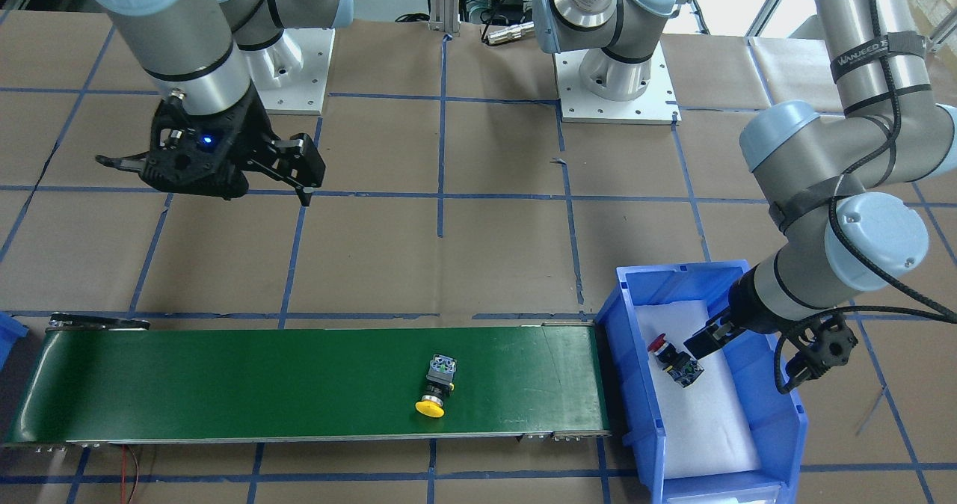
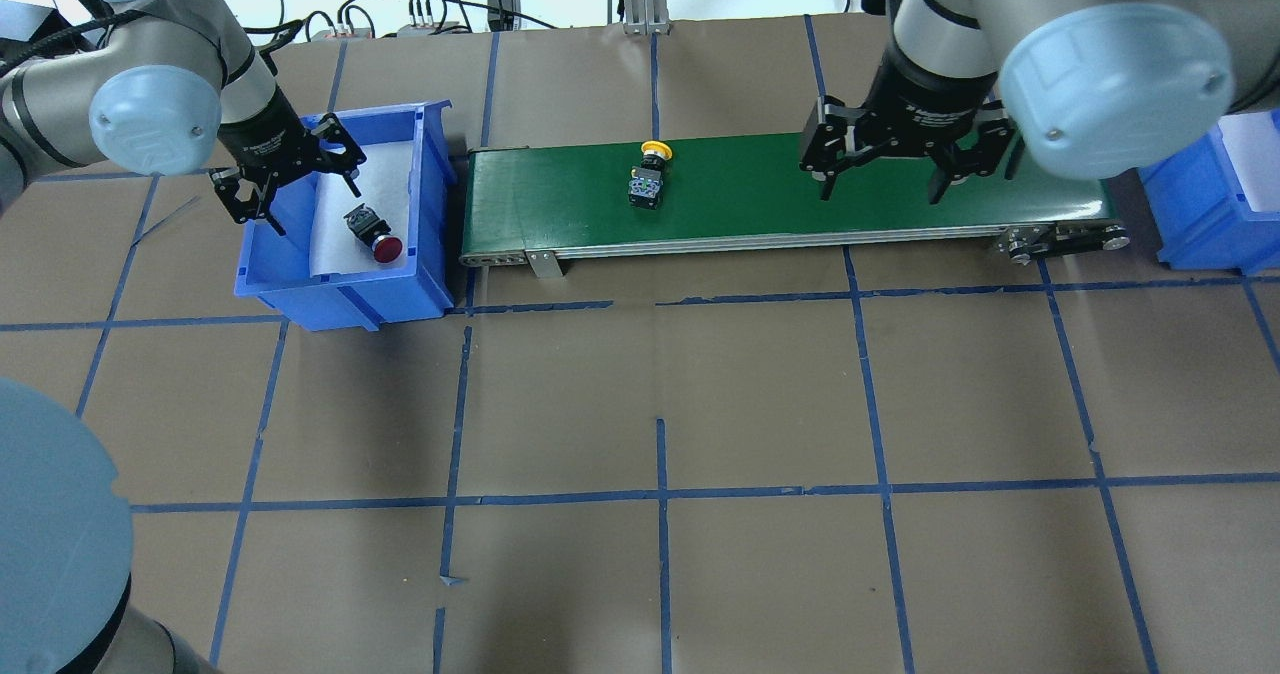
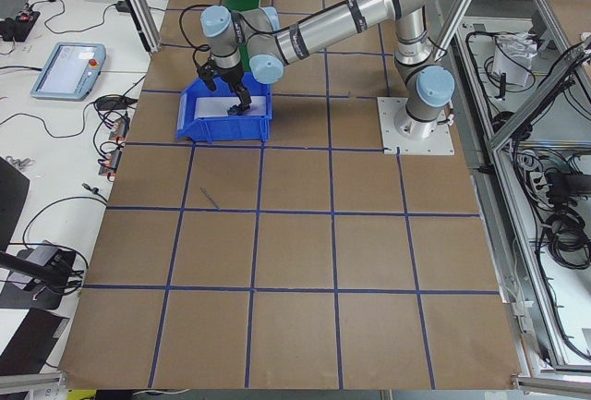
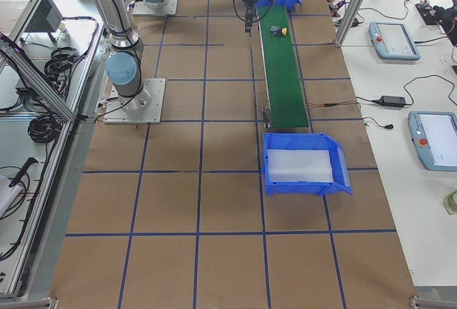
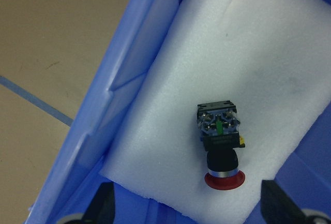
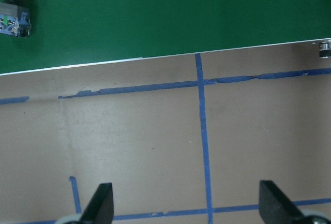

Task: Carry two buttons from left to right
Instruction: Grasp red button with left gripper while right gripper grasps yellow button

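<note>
Hovering over the blue bin [image 2: 342,306] at the robot's left end of the surface, the left gripper [image 2: 298,194] has its jaws spread wide and holds nothing. The red button [image 2: 372,234] lies on its side on the white foam [image 2: 328,216] inside that bin, just off the gripper toward the belt [image 2: 800,204]. In the left wrist view the red button's [image 5: 220,141] long axis runs up the picture, contact block away and cap toward the camera's lower edge. That sets it square across the line between the two fingertips, so a close here would likely pinch it across its narrow body. The same view shows one finger over the bin wall rather than over the foam. My guess is the gripper has to slide toward the button before it drops, or that finger may catch the wall. The yellow button [image 2: 648,174] lies on the green belt, well apart from the bin, cap toward the belt's far edge and block toward the robot. The right gripper [image 2: 882,179] hangs farther along, over the table on the robot's side of the belt, jaws apart and empty, and it is the nearer of the two to the yellow button. A second blue bin [image 2: 1190,216] stands past the belt's right end.
</note>
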Controlling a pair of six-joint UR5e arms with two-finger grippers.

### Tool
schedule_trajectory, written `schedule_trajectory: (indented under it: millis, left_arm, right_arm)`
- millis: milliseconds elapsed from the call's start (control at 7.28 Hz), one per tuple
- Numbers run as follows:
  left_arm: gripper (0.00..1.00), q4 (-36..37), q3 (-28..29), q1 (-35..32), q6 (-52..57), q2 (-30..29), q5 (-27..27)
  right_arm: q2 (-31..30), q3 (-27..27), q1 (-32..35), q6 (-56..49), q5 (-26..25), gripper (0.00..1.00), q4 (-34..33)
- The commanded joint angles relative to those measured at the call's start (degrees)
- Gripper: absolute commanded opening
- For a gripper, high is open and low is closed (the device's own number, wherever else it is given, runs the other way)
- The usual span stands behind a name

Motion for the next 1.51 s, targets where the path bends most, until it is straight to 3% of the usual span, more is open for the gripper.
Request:
schedule_trajectory:
  millis: [0,275,549,824,961,1099,1236,1373]
  left_arm:
    - [1.00,3.6,-1.5,-1.1,-1.3,-1.2,0.0]
    - [0.99,9.3,-1.7,-1.3,-0.7,-5.0,0.0]
    - [1.00,9.8,-1.3,-1.3,-0.8,-6.4,0.0]
    - [0.98,12.3,-1.5,-1.5,-0.7,-7.8,0.0]
    - [0.90,12.7,-1.1,-1.5,-0.6,-8.3,-0.1]
    - [0.73,12.9,-0.7,-1.5,-0.4,-8.4,-0.1]
    - [0.45,12.8,-0.6,-1.6,-0.1,-8.3,0.1]
    - [0.38,12.8,-0.5,-1.7,0.0,-8.3,0.2]
  right_arm:
    - [5.2,-0.1,3.8,8.8,0.2,1.00,-7.2]
    - [10.3,-0.9,4.2,10.4,0.2,0.99,-13.7]
    - [15.6,-2.7,4.3,14.1,0.2,1.00,-19.2]
    - [22.5,-9.1,5.9,17.2,0.2,0.99,-20.3]
    - [25.6,-12.0,7.3,17.6,0.2,0.99,-20.4]
    - [27.6,-13.4,8.5,17.6,0.2,0.99,-20.3]
    - [29.6,-13.8,9.5,17.5,0.1,0.99,-21.2]
    - [30.7,-13.8,10.2,17.5,0.1,0.99,-23.1]
